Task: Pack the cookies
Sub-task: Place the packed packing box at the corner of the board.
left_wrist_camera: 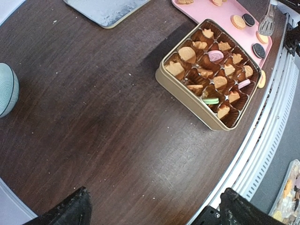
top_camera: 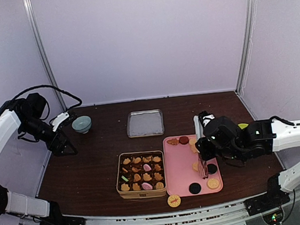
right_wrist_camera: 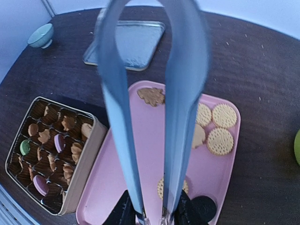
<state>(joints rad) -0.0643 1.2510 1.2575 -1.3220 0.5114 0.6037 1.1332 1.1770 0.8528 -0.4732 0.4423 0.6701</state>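
While the right gripper (right_wrist_camera: 154, 213) clamps the tongs (right_wrist_camera: 183, 93), loose cookies (right_wrist_camera: 220, 141) lie just beyond its jaws on the pink tray (right_wrist_camera: 122, 173). Farther left, the box (right_wrist_camera: 86, 154) looks nearly full, so several remain unpacked. The left gripper (left_wrist_camera: 154, 208) gapes, empty.

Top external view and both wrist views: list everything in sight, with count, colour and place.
table: one, dark brown.
box: one, gold, near centre.
cookies in the box: many, mostly tan, two pink, one green.
pink tray: one, right of the box.
cookies on the pink tray: several, tan, brown and black.
loose cookie: one, tan, on the table at the near edge.
silver tray: one, behind the box.
bowl: one, pale green, far left.
yellow-green thing: one, right of the pink tray, mostly hidden.
tongs: one, grey metal, over the pink tray.
left fingers: black, open, empty.
right fingers: black, shut on the tongs.
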